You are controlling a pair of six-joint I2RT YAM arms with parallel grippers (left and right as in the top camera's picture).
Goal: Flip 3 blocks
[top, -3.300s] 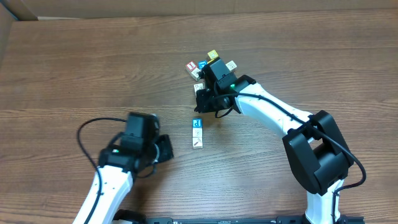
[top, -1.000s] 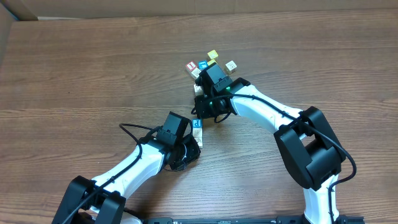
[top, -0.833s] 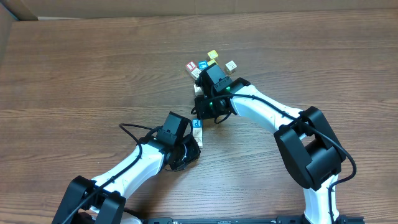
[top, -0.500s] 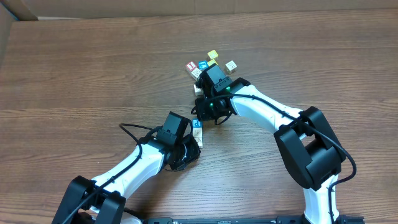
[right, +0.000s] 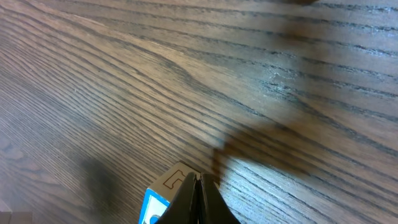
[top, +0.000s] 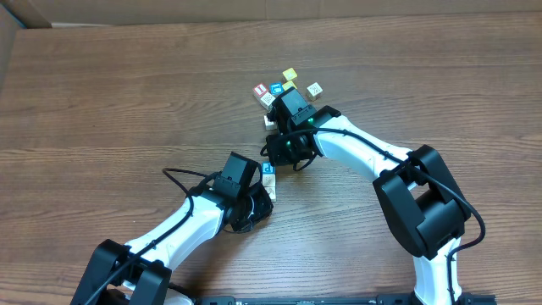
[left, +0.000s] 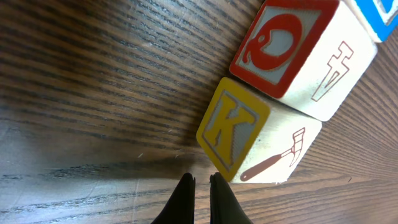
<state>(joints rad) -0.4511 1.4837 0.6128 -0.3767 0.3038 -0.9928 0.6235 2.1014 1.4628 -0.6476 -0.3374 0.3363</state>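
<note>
Three alphabet blocks lie in a short row mid-table. In the left wrist view they are a yellow-bordered K block (left: 233,127), a red-bordered Q block (left: 283,46) and a blue-edged block (left: 379,15). My left gripper (left: 200,183) is shut, its tips on the table just beside the K block's lower corner. Overhead, the left gripper (top: 264,200) sits at the row's near end and the right gripper (top: 273,159) at its far end, just beyond the blue block (top: 268,169). In the right wrist view the shut right gripper (right: 198,185) is down beside the far side of the blue block (right: 163,198).
A cluster of other cubes sits behind the right gripper: a red one (top: 261,89), a blue one (top: 275,87), a yellow one (top: 290,75) and a pale one (top: 314,88). Bare wooden table (top: 102,93) spreads left and right.
Since the earliest frame, my left arm has swung in to the near end of the row and my right gripper has come down just behind the blue block. Over the last second almost nothing has moved.
</note>
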